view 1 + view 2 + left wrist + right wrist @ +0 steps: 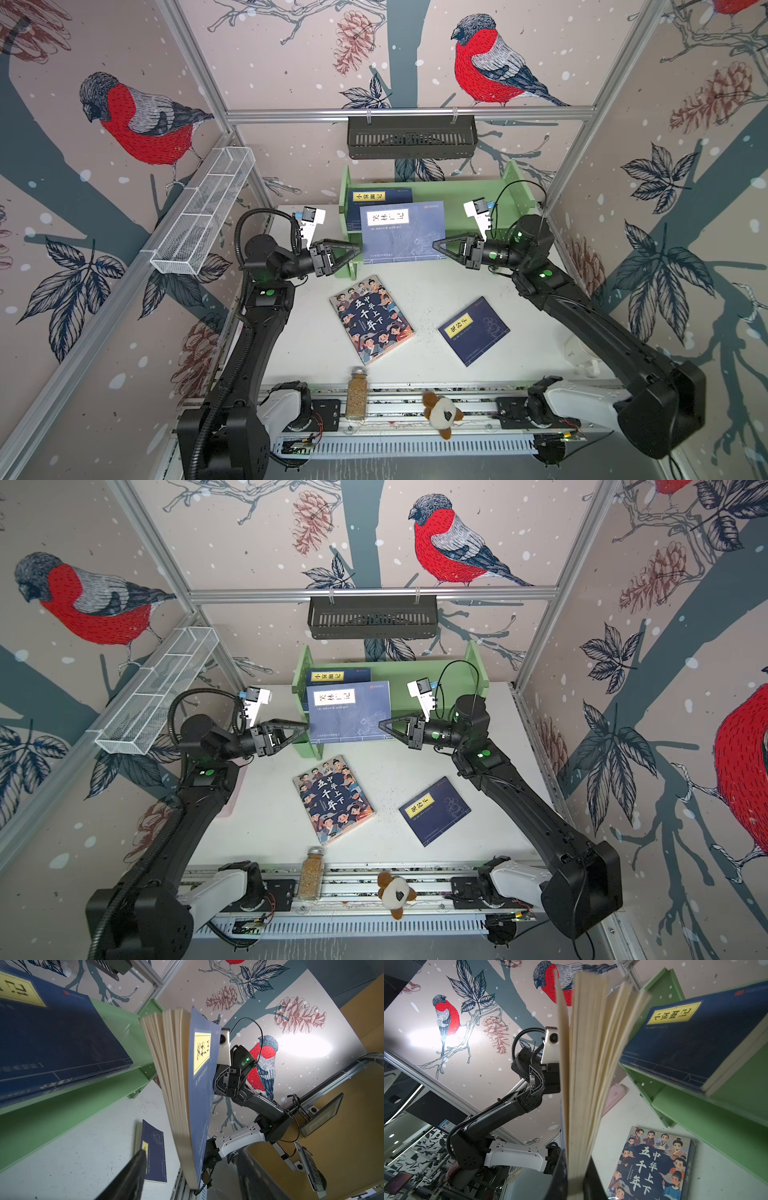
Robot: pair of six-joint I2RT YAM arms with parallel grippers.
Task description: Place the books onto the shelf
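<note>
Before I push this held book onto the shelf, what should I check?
1. Right gripper clamped on the light blue paperback book: ok.
2. Left gripper jaws open, not gripping: ok.
3. Held book's pages closed: not ok, fanned out.
4. Room on the light green two-tier shelf beside the navy yellow-labelled book lying there: ok.
5. Held book's bottom edge clear of shelf boards: cannot tell.

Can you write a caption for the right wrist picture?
Right gripper pinches a fanned-open book near the green shelf.

Three blue books (379, 195) (401, 232) (473, 330), one cartoon book (371, 319), one green shelf (457, 192), two baskets (411, 137) (203, 212), one jar (356, 392)
</note>
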